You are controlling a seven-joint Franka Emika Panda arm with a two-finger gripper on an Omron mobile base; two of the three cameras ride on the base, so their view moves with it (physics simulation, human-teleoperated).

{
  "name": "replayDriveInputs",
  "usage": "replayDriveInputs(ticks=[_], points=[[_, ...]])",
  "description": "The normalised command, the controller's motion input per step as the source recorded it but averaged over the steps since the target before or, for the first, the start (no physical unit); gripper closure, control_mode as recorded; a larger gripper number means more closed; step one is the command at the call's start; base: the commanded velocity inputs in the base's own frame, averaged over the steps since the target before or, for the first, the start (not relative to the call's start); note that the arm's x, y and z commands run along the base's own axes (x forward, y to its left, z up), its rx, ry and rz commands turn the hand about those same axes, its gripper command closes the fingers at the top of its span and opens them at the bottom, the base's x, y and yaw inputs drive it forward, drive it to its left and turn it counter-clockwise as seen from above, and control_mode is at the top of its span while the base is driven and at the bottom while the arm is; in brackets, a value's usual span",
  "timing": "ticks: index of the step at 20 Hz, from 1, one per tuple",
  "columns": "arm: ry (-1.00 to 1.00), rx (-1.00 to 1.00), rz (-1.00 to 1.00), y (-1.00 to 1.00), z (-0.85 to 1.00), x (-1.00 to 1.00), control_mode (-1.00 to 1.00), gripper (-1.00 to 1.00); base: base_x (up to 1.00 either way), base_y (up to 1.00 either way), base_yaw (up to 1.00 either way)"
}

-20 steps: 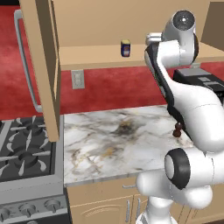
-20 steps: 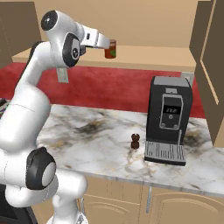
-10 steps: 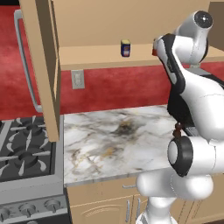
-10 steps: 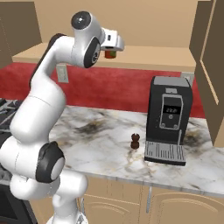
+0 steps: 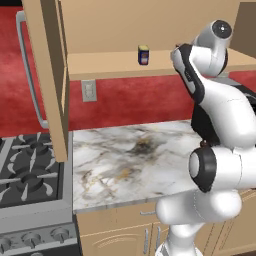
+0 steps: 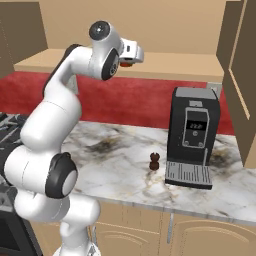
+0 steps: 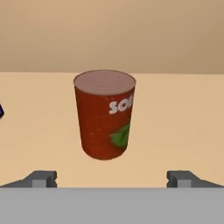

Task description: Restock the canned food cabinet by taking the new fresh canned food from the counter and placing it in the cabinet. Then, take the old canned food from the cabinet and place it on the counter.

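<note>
The old canned food [image 7: 105, 116], a red-orange can with a brownish top, stands upright on the cabinet's shelf board [image 7: 183, 113]. My gripper [image 7: 111, 178] is open and faces it from close by, with a fingertip low on each side and neither touching it. From the right base view a sliver of that can [image 6: 127, 63] shows under my hand [image 6: 134, 52]. The new fresh canned food [image 5: 143, 55], blue with a yellow top, stands on the same shelf [image 5: 105, 65] further left, and its edge [image 7: 1, 110] shows at the hand view's left border. The counter [image 5: 115, 170] lies below.
A black coffee machine [image 6: 192, 135] stands on the counter at the right, with a small dark shaker [image 6: 154, 160] just left of it. A stove [image 5: 30, 175] adjoins the counter's left end. Open cabinet doors [image 5: 50, 75] [image 6: 242, 75] hang at both sides of the shelf.
My arm has swung to the right along the shelf and brought the hand level with the red-orange can. Both cans stand where they were. The jaws stayed open.
</note>
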Motion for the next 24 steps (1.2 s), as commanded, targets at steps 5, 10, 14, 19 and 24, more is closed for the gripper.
replayDriveInputs(ticks=[5,10,14,19,24], points=[[0.00,0.00,0.00,0.00,0.00,0.42,-1.00,-1.00,0.00,0.00,0.00],[0.00,0.00,0.00,0.00,0.00,0.30,-1.00,-1.00,0.00,0.00,0.00],[0.00,0.00,0.00,0.00,0.00,0.19,-1.00,-1.00,0.00,0.00,0.00],[0.00,0.00,0.00,0.00,0.00,0.12,-1.00,-1.00,0.00,0.00,0.00],[0.00,0.00,0.00,0.00,0.00,0.15,-1.00,-1.00,0.00,0.00,0.00]])
